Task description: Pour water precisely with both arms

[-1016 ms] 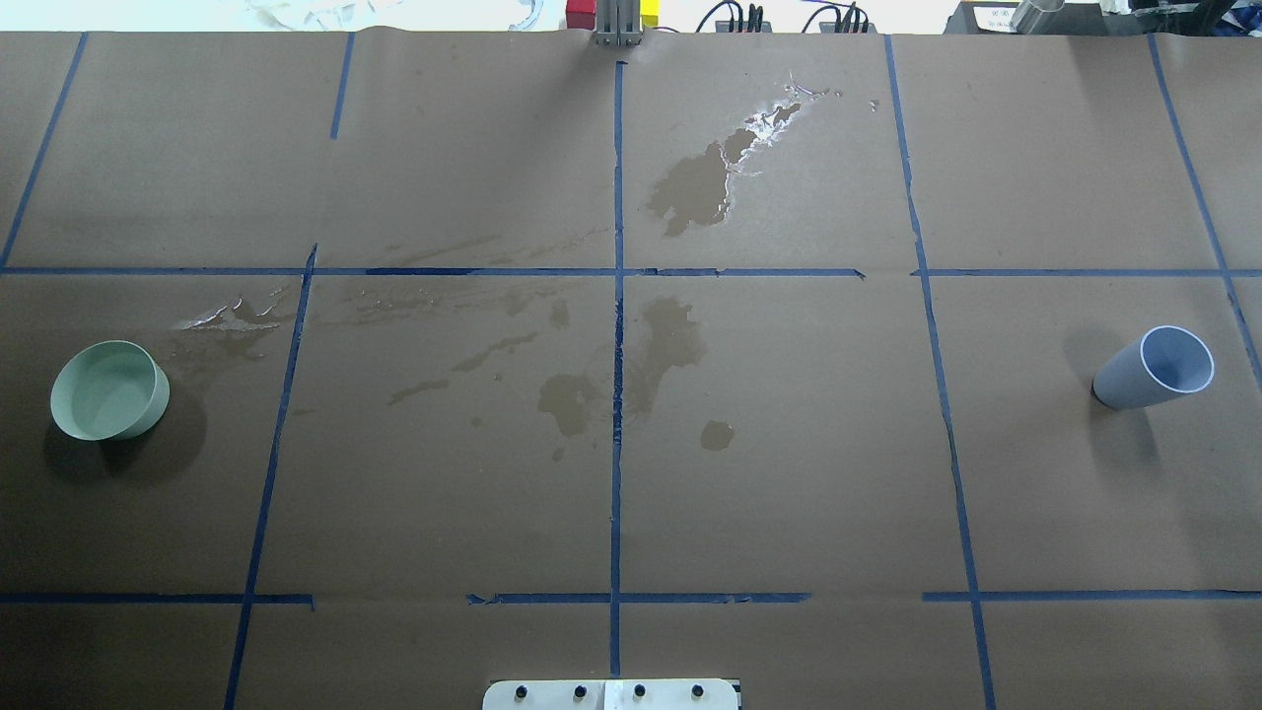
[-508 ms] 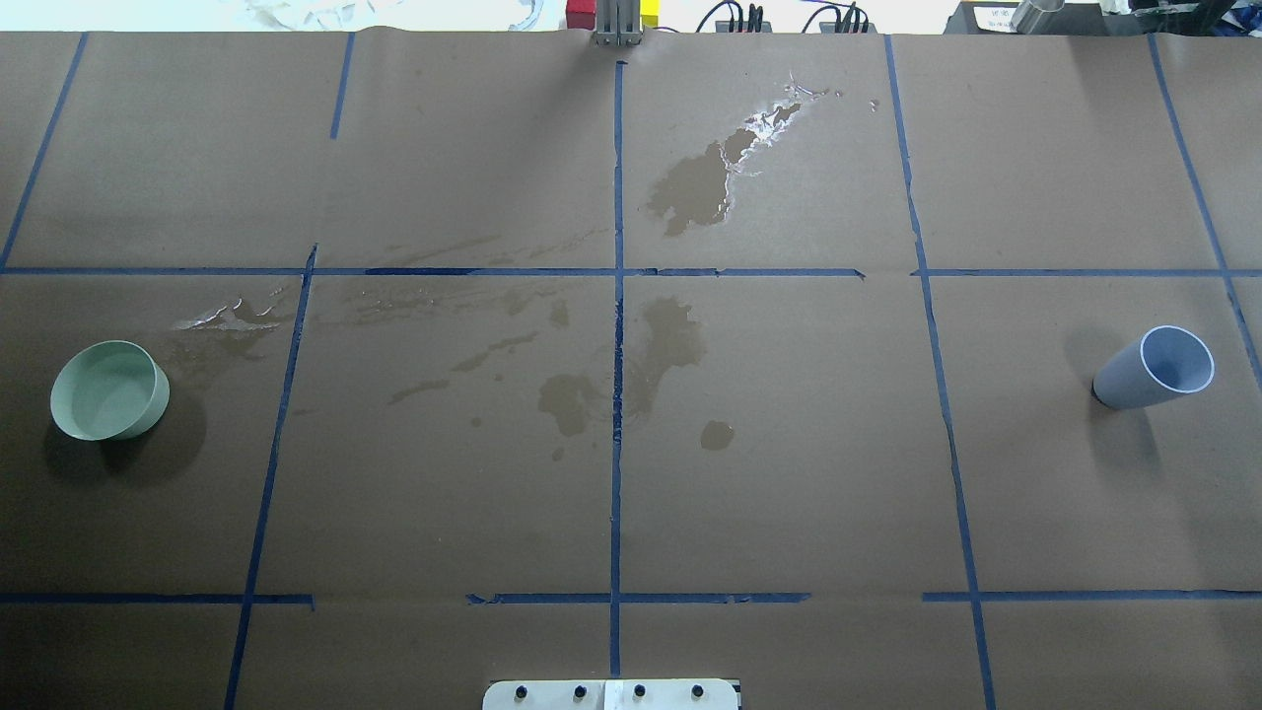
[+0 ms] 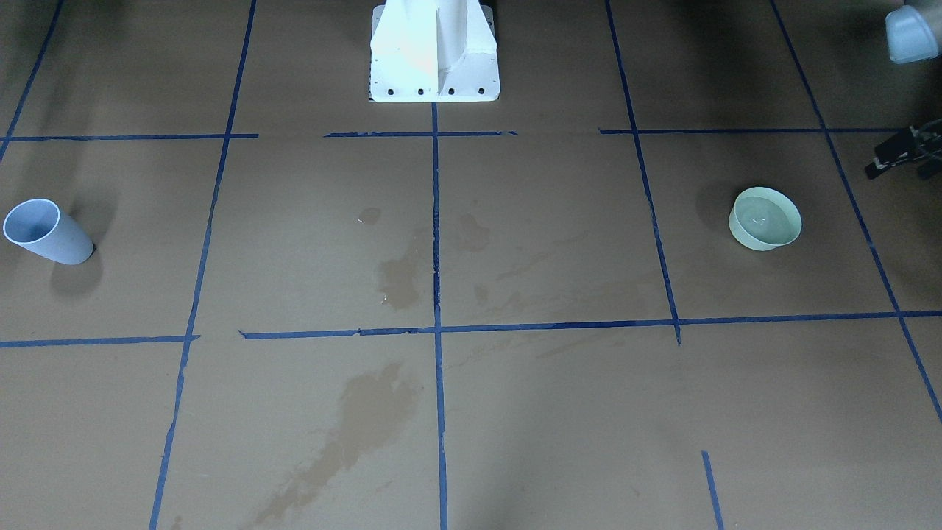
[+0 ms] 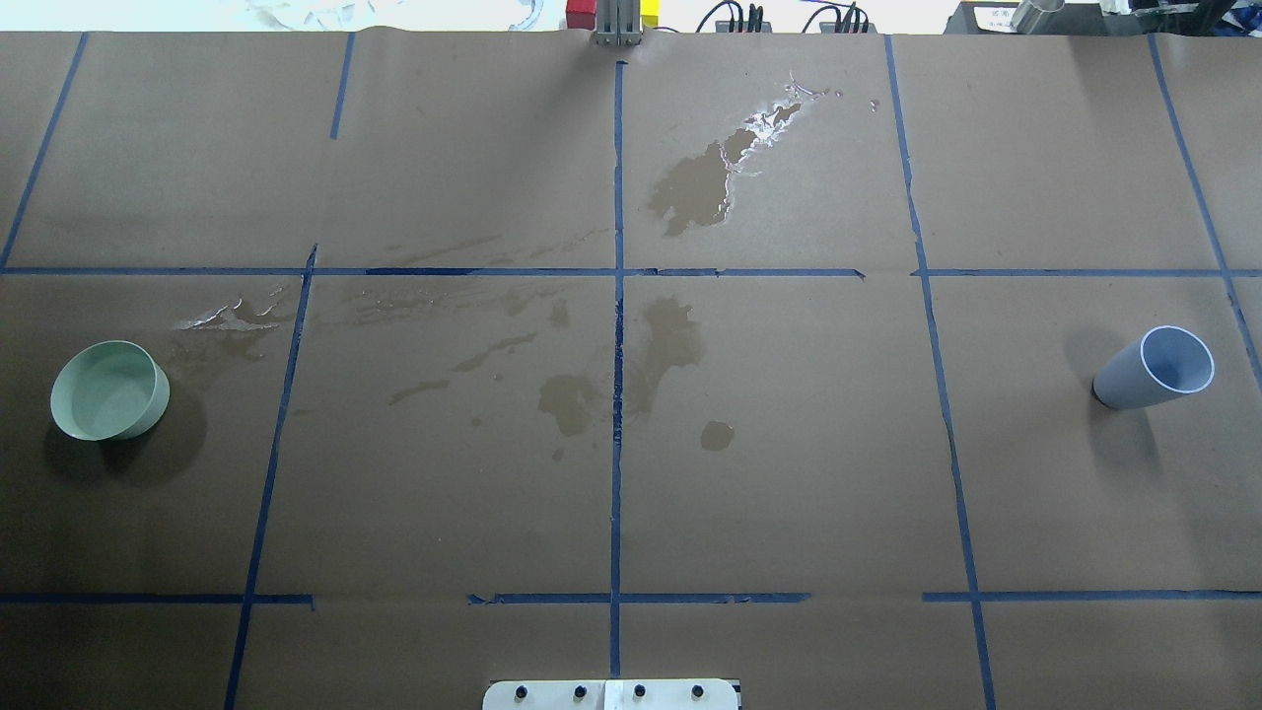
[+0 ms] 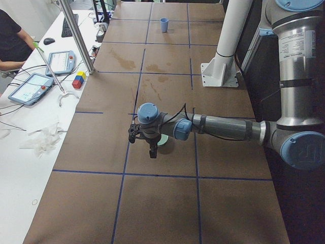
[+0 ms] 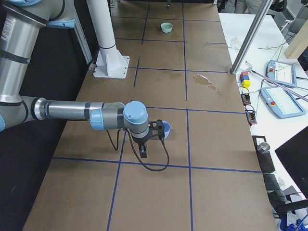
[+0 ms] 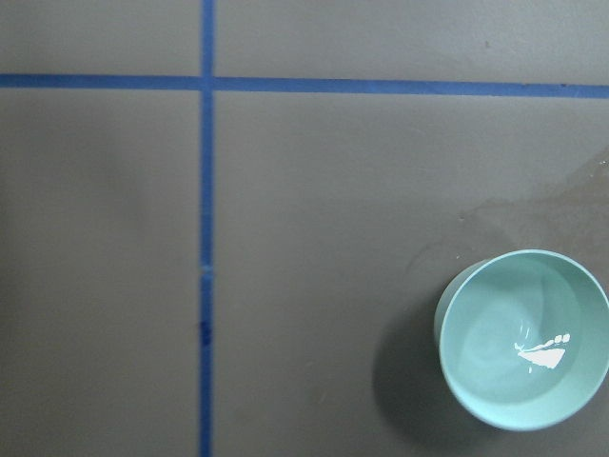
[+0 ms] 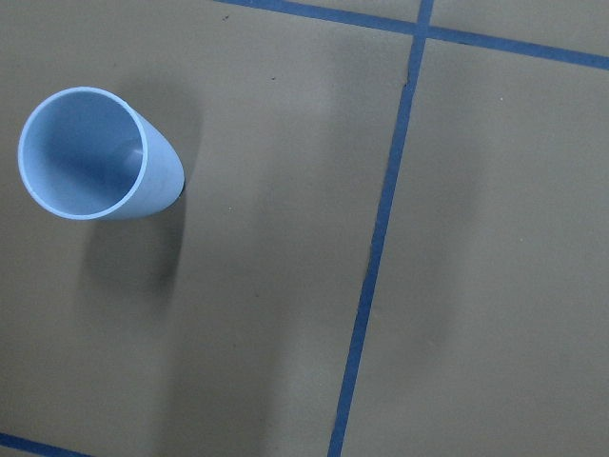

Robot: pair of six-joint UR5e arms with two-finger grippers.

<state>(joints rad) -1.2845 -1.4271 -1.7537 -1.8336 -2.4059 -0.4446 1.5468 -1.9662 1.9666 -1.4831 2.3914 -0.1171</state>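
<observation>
A pale green bowl [image 4: 108, 390] [image 3: 765, 218] holds the water [image 7: 521, 343], which shows a white glint in the left wrist view. It stands at the table's left end. A light blue cup [image 4: 1154, 368] [image 3: 48, 232] [image 8: 95, 154] stands at the right end and looks empty inside. My left gripper [image 5: 143, 145] hangs over the table beside the bowl, partly hiding it; a black piece of it [image 3: 901, 151] shows at the front view's right edge. My right gripper [image 6: 153, 139] hovers next to the cup [image 6: 166, 127]. Both grippers are open.
Wet stains [image 4: 695, 187] [image 4: 670, 345] mark the brown paper around the middle. The white pedestal base [image 3: 434, 51] stands at the robot's edge. Beyond the far edge are a metal post [image 5: 76, 35], coloured blocks [image 5: 78, 80], tablets [image 5: 30, 86] and a seated person [image 5: 10, 35].
</observation>
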